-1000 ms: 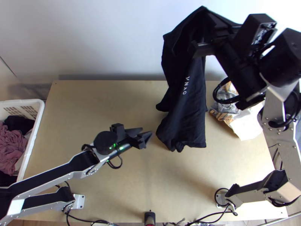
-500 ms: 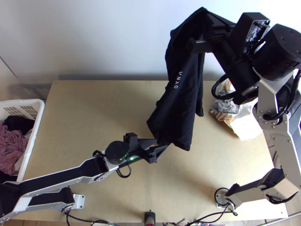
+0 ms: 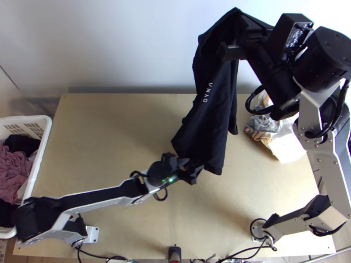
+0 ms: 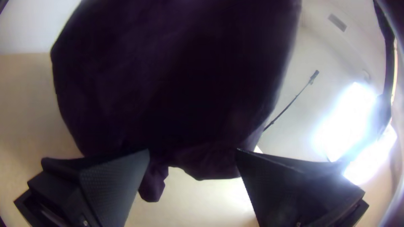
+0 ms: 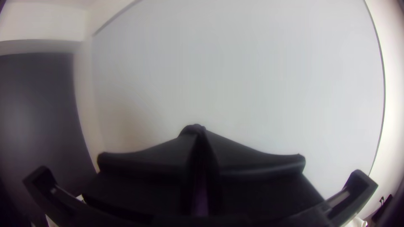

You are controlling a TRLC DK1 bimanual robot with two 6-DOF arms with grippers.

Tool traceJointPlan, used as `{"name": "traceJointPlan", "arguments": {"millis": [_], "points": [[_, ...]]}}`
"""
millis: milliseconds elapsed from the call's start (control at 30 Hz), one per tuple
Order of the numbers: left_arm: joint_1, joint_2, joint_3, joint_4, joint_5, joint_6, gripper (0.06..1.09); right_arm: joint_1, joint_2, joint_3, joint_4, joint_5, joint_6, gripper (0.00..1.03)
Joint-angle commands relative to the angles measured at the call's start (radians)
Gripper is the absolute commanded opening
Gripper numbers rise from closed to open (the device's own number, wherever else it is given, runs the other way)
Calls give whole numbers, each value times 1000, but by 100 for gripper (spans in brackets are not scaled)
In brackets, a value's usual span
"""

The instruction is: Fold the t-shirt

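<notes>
Table, white basket at its 9 o'clock with heaped mauve and black clothes. Right arm raised on the 3 o'clock side, left arm stretched from 8 o'clock to mid-table. Black t-shirt hangs at 1 o'clock, right tool closed on its top, left tool spread wide at the hem, unclamped.
</notes>
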Motion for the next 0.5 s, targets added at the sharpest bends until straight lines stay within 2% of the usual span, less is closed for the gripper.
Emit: {"name": "traceJointPlan", "arguments": {"millis": [0, 200, 233, 267, 333, 367, 467], "points": [[17, 184, 131, 22, -97, 54, 104, 10, 0, 1, -5, 1, 2, 2], [72, 184, 148, 11, -146, 109, 103, 10, -12, 1, -14, 1, 2, 2], [74, 185, 148, -1, -147, 114, 100, 10, -14, 1, -13, 1, 4, 2], [74, 189, 148, -7, -156, 112, 85, 10, -14, 3, -13, 1, 5, 2], [72, 192, 143, 6, -216, 111, 10, 12, -12, 3, -13, 1, 8, 2], [74, 199, 154, -1, -203, 129, 11, 12, -12, 3, -13, 1, 8, 2], [75, 144, 162, -76, -74, 149, 10, 10, -12, 3, -14, 1, 8, 2]]}}
